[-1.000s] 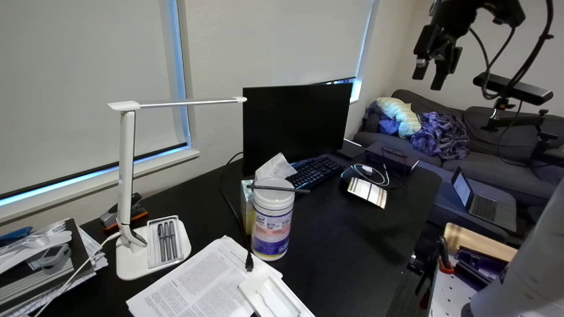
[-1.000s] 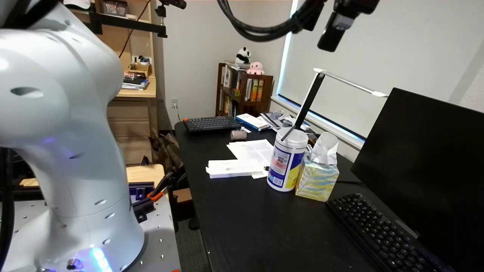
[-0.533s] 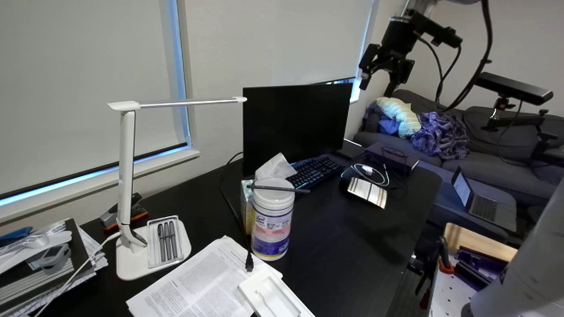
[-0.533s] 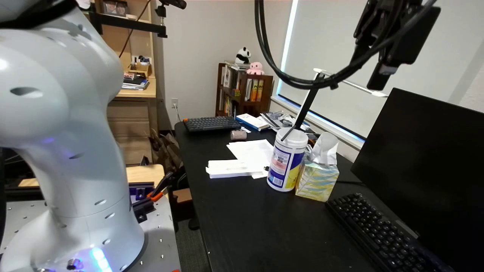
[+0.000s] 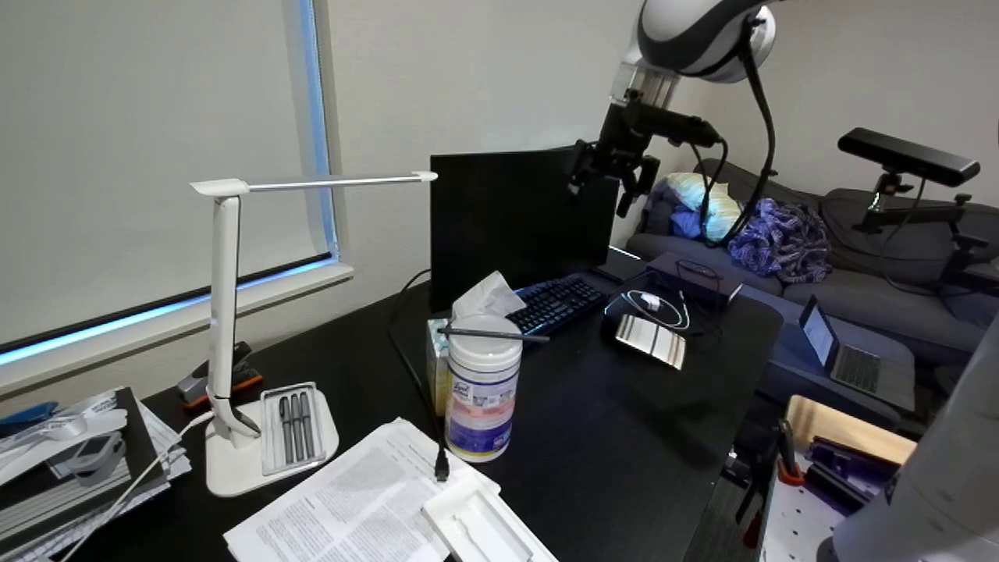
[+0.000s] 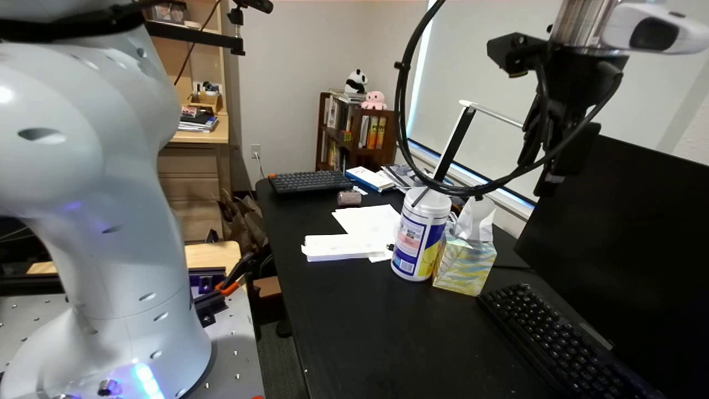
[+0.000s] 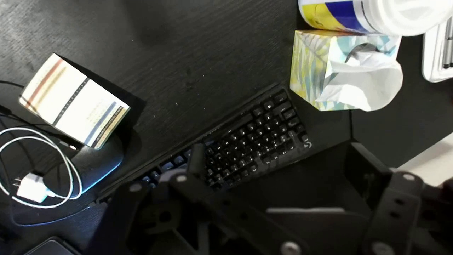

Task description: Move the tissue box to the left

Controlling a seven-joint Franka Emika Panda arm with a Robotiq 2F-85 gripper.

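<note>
In an exterior view, a black table (image 5: 593, 437) carries a white tub (image 5: 481, 398) with a dark, pen-like stick (image 5: 499, 336) across its lid. The tissue box (image 5: 439, 371) stands behind the tub, so only a strip of its side and the white tuft (image 5: 490, 297) show. The gripper (image 5: 599, 200) hangs high before a dark monitor (image 5: 507, 234), pointing down, its jaws spread and holding nothing.

In an exterior view, the tissue box (image 6: 465, 265) shows almost whole, upright, close beside the tub. Black cables (image 6: 468, 191) cross near the tuft's tip. Dark against the monitor, the jaws are hard to make out.

In the wrist view, the jaws show at the bottom edge, wide apart, one covering part of a keyboard (image 7: 247, 141); the dark shape (image 7: 300, 191) between them is unclear. The tissue box (image 7: 332, 71) is well apart from them, at upper right; the tub, cut off by the frame, crowds it, and whether the two touch I cannot tell. The wide spread probably suits straddling the tissue box from above.
</note>
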